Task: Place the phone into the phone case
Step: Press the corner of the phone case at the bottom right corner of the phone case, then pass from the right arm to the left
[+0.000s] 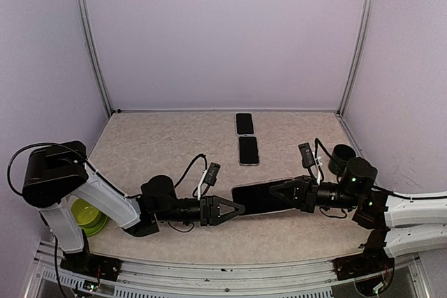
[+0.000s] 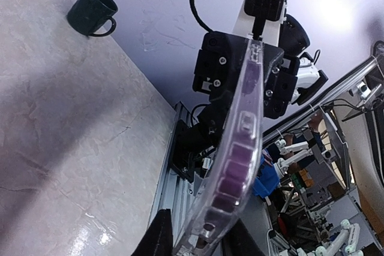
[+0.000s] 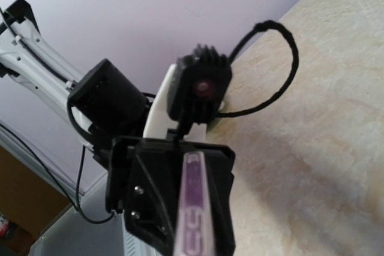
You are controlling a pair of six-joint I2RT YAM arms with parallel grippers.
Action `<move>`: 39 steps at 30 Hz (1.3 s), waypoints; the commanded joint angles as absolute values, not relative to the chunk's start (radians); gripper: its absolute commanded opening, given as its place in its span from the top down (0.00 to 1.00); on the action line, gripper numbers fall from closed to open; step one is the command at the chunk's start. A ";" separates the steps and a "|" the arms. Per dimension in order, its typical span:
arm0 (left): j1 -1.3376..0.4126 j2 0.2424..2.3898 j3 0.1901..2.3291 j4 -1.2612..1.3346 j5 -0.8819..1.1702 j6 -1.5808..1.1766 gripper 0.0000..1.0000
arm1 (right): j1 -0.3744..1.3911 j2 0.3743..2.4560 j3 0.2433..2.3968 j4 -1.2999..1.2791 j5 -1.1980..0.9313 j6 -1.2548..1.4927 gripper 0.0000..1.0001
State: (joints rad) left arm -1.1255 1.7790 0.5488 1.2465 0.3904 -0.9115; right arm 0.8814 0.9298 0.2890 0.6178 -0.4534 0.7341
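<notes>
My right end effector [image 1: 278, 192] pinches the phone case [image 1: 255, 199] by one end. I cannot tell if my left end effector [image 1: 240, 209] grips the other. It's light, bendy, slippery

You're working on a beige marbled table [image 1: 154, 144] boxed in by plain lilac walls [image 1: 223, 33], with silver posts [image 1: 91, 40] in the back corners and a metal rail [image 1: 209, 273] along the near edge.
</notes>
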 commanded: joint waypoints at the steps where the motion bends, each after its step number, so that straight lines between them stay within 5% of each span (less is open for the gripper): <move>1: -1.129 1.802 0.582 1.290 0.419 -0.913 0.83 | 0.884 0.931 0.281 0.694 -0.461 0.716 1.00; 4: -1.129 1.803 0.583 1.282 0.413 -0.914 0.99 | 0.883 0.927 0.282 0.683 -0.457 0.701 1.00; 8: -1.130 1.790 0.581 1.256 0.395 -0.901 1.00 | 0.882 0.915 0.293 0.632 -0.435 0.673 1.00; 13: -1.117 1.744 0.557 1.196 0.376 -0.858 0.57 | 0.882 0.897 0.337 0.530 -0.434 0.642 1.00; 17: -1.095 1.678 0.522 1.140 0.362 -0.804 0.41 | 0.882 0.889 0.381 0.444 -0.469 0.611 1.00; 26: -1.088 1.518 0.555 0.878 0.353 -0.589 0.31 | 0.882 0.940 0.416 0.397 -0.588 0.581 1.00; 39: -1.120 1.519 0.712 0.563 0.446 -0.343 0.30 | 0.887 1.029 0.415 0.492 -0.732 0.604 1.00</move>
